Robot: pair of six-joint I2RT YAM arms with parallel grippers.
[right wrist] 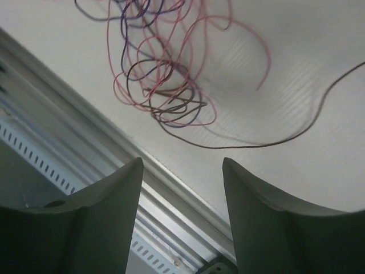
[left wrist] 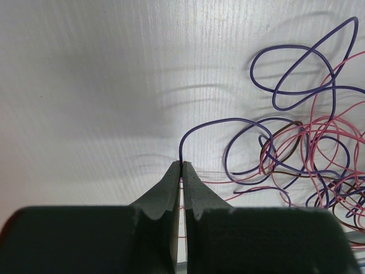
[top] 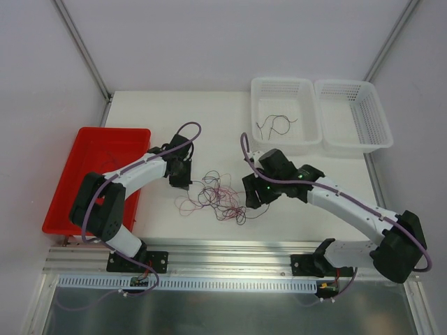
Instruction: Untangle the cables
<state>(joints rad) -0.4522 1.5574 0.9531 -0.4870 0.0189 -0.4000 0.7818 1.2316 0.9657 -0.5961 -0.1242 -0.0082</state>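
A tangle of thin purple, pink and dark brown cables (top: 218, 195) lies on the white table between the two arms. My left gripper (left wrist: 182, 164) is shut on the end of a purple cable (left wrist: 205, 124) that arcs away to the right into the tangle (left wrist: 319, 154). In the top view the left gripper (top: 183, 183) sits at the tangle's left edge. My right gripper (right wrist: 182, 162) is open with nothing between its fingers; it hovers near the table's front edge, with the tangle (right wrist: 159, 74) ahead and a dark cable (right wrist: 274, 140) trailing right. The right gripper (top: 250, 199) is at the tangle's right edge.
A red tray (top: 70, 181) stands at the left. Two white baskets (top: 283, 115) (top: 353, 115) stand at the back right; the left one holds a loose dark cable (top: 276, 125). An aluminium rail (top: 230, 255) runs along the table's near edge.
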